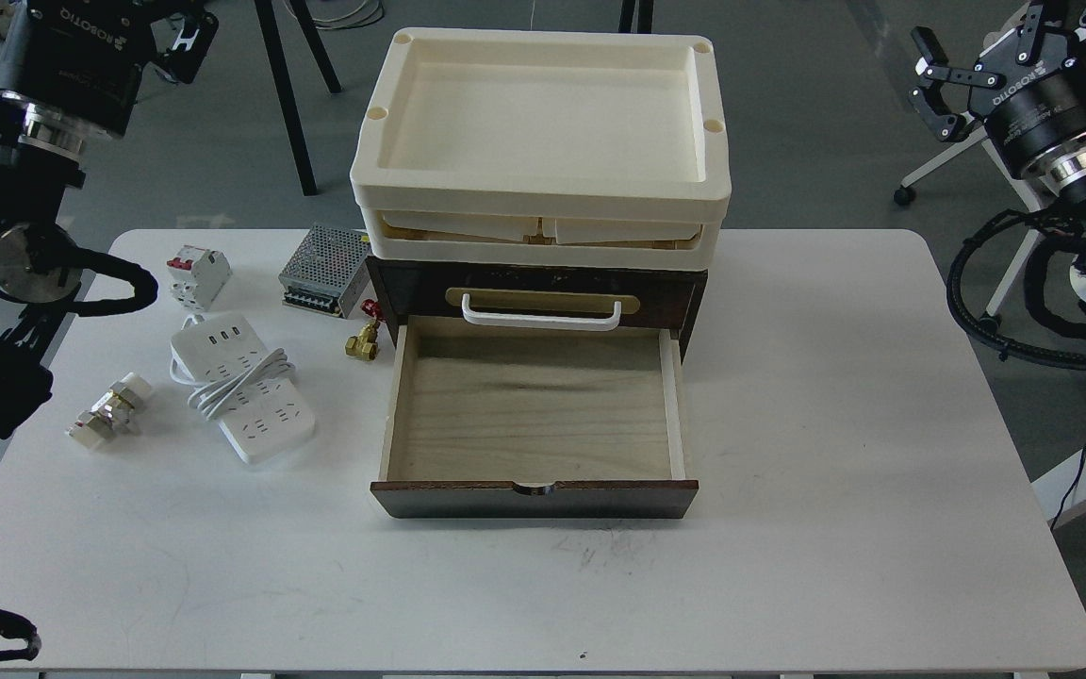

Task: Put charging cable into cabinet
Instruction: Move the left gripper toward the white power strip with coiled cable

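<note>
The charging cable [243, 394], a flat white power strip with its thick cord looped over it, lies on the white table [835, 471] left of the cabinet. The dark brown cabinet [694, 292] stands at the table's middle back, with a white handle on a gold plate. Its light-wood drawer [534, 415] is pulled out toward me and holds nothing. My left gripper [187, 40] hangs high at the far left, above the floor behind the table, and its fingers are cut off by the frame's top. My right gripper [1000, 61] is raised at the far right, off the table, with its fingers spread and nothing between them.
Cream plastic trays [543, 189] are stacked on the cabinet. Left of it lie a silver mesh power supply [321, 271], a white circuit breaker [196, 276], a brass valve with a red handle [364, 337] and small metal fittings [109, 411]. Black cable loops [1024, 311] overhang the right edge.
</note>
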Robot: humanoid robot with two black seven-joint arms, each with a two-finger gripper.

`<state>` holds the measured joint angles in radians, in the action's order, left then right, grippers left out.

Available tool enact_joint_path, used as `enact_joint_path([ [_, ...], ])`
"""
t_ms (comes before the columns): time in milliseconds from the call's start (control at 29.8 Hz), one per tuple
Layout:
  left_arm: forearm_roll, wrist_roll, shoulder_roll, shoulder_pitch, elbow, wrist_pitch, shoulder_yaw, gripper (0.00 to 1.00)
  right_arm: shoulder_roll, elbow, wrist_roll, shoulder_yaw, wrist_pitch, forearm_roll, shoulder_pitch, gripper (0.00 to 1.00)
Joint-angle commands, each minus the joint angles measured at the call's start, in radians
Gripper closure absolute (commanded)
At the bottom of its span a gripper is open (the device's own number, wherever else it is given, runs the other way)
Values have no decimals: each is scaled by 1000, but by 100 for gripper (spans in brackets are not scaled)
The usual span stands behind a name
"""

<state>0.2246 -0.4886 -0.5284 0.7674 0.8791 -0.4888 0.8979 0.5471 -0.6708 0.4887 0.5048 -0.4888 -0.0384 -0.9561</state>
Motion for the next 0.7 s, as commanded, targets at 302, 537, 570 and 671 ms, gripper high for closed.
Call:
enact_joint_path([
  [302, -330, 0, 48, -42, -208, 0, 29, 0, -1, -6, 0, 18, 0, -5, -10, 0],
  [537, -403, 0, 142, -74, -116, 0, 81, 0, 1, -6, 0, 21, 0, -6, -10, 0],
  [570, -403, 0, 121, -94, -45, 0, 88, 0, 2, -6, 0, 21, 0, -6, -9, 0],
  [671, -381, 0, -5, -152, 238, 0, 102, 0, 11, -6, 0, 26, 0, -6, -4, 0],
])
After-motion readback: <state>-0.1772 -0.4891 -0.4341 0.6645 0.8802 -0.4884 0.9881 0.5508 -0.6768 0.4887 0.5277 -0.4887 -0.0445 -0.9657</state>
